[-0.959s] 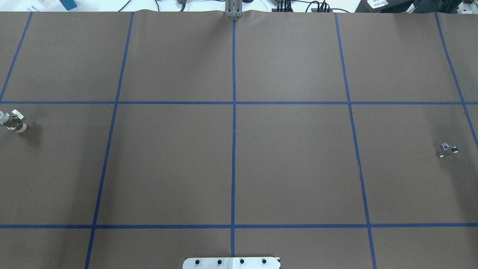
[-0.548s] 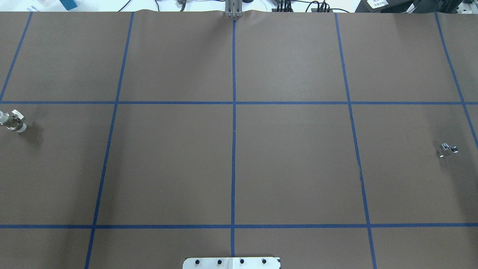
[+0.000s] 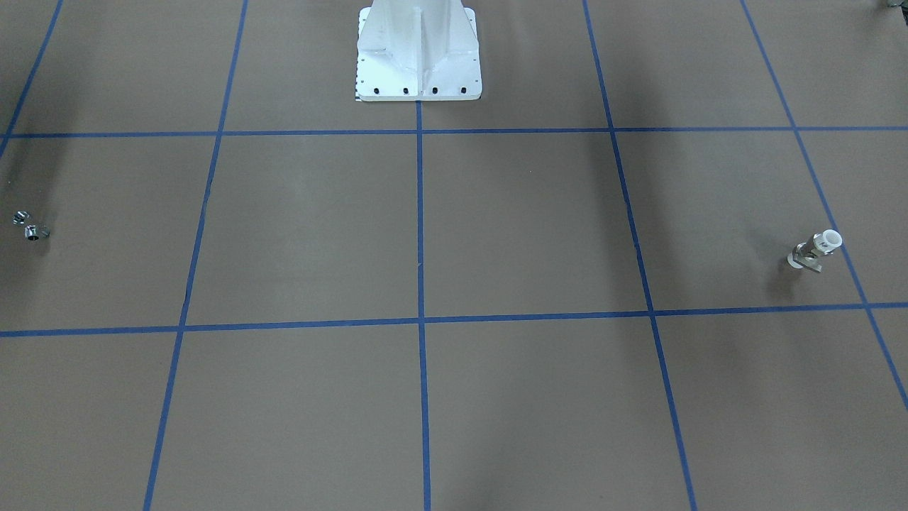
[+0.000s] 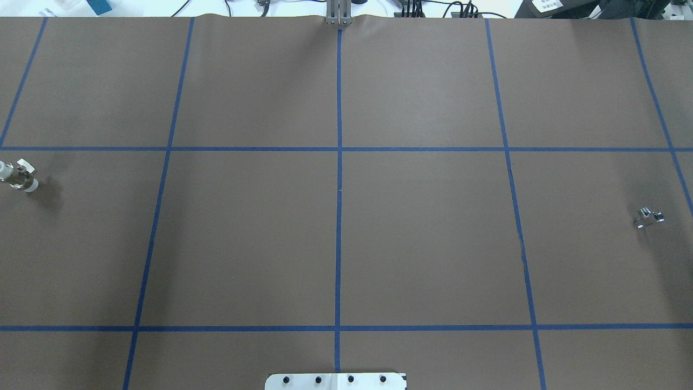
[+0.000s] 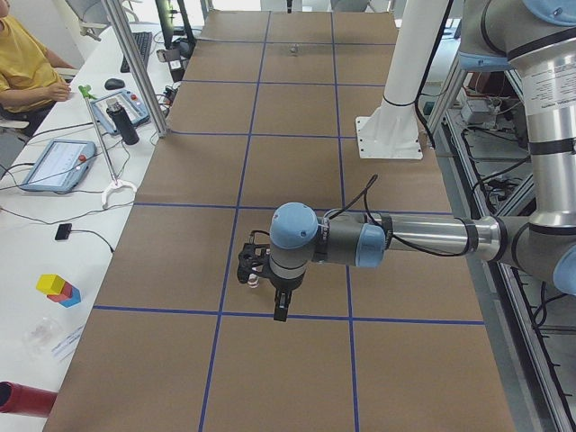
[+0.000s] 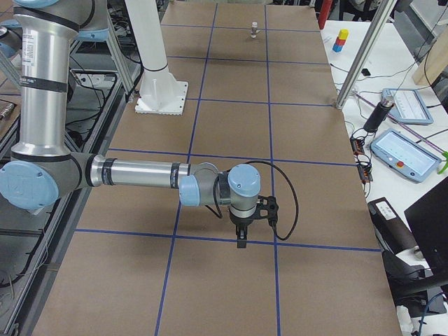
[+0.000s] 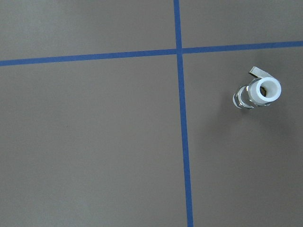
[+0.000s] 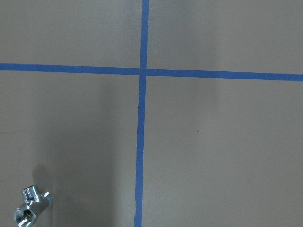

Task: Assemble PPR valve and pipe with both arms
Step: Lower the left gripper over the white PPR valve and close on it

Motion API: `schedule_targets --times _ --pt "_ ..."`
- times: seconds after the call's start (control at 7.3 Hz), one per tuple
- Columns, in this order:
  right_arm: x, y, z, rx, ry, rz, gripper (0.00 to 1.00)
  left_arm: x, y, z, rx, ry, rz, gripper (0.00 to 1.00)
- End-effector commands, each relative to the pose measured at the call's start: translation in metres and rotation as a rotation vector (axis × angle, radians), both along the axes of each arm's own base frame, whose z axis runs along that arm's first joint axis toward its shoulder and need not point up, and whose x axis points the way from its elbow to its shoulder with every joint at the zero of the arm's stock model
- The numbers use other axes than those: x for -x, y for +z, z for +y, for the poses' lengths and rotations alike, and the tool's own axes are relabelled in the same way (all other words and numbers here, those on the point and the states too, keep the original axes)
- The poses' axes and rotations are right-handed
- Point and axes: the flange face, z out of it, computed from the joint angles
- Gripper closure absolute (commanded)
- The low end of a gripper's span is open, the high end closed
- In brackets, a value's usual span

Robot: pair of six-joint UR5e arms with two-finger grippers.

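Note:
The PPR valve (image 4: 20,176), with a white ring end, chrome body and flat tab, stands at the table's far left; it also shows in the front view (image 3: 816,250) and the left wrist view (image 7: 258,92). The pipe (image 4: 648,217), a tiny chrome elbow, lies at the far right, and shows in the front view (image 3: 30,226) and the right wrist view (image 8: 31,208). My left gripper (image 5: 281,309) hangs above the mat near the valve. My right gripper (image 6: 241,238) hangs above the mat near the pipe. Both show only in side views, so I cannot tell whether they are open or shut.
The white pedestal base (image 3: 418,57) stands at the table's robot-side middle. Blue tape lines (image 4: 338,189) divide the brown mat into squares. An operator (image 5: 22,63), tablets and a bottle sit at a side desk beyond the table's far edge.

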Motion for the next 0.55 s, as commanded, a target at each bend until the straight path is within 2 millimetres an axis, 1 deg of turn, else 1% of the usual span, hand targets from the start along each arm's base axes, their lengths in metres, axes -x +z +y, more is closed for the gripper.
schedule_targets --times 0.0,0.14,0.27,0.41 --pt "0.001 -0.001 0.000 -0.001 -0.001 -0.007 0.00 -0.016 -0.030 -0.037 -0.088 0.039 -0.002 0.00" --pt "0.001 -0.001 -0.001 -0.003 -0.001 -0.007 0.00 -0.022 -0.046 -0.061 -0.156 0.049 0.002 0.00" --pt "0.001 -0.001 -0.001 -0.003 -0.001 -0.007 0.00 -0.039 -0.051 -0.066 -0.196 0.086 0.005 0.00" --pt "0.001 -0.001 -0.001 -0.003 -0.001 -0.007 0.00 -0.050 -0.066 -0.077 -0.229 0.079 0.014 0.00"
